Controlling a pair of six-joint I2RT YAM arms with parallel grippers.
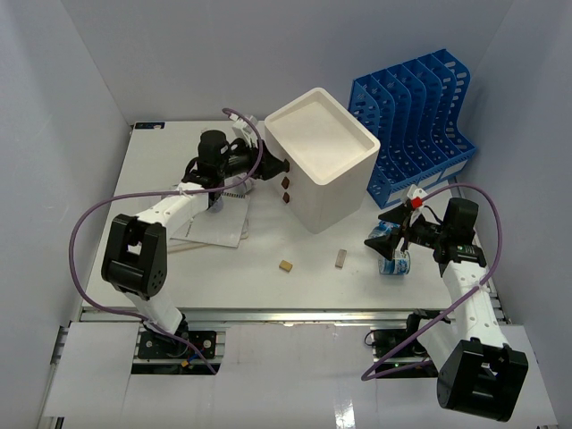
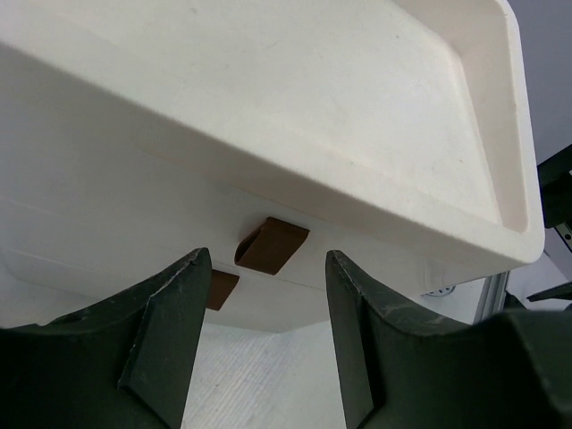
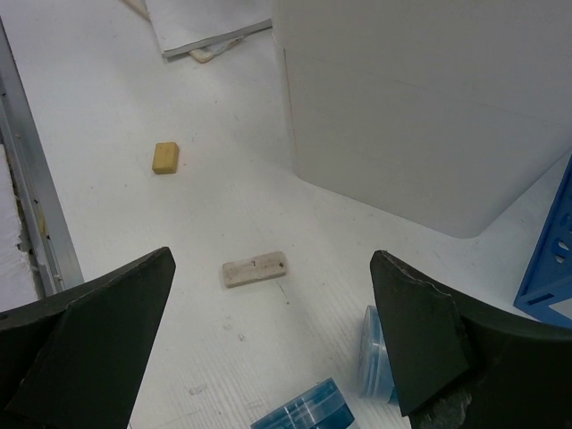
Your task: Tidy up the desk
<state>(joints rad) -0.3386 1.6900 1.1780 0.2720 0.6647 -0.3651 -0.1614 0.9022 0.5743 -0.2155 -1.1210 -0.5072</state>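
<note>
The white desk (image 1: 152, 183) holds a white drawer box (image 1: 317, 170) at its middle. My left gripper (image 1: 271, 164) is open at the box's left face, and in the left wrist view (image 2: 268, 261) a brown drawer handle (image 2: 271, 246) sits just ahead between the fingers, untouched. A second handle (image 2: 220, 289) shows lower left. My right gripper (image 1: 386, 234) is open and empty above blue tape rolls (image 1: 394, 260). In the right wrist view (image 3: 273, 261) the rolls (image 3: 308, 413) lie low between the jaws, by the right finger.
A blue file rack (image 1: 416, 112) stands at the back right. A beige eraser (image 3: 255, 268) and a yellow eraser (image 3: 165, 157) lie in front of the box. Papers (image 1: 219, 223) lie under the left arm. A metal rail (image 1: 268, 315) runs along the front edge.
</note>
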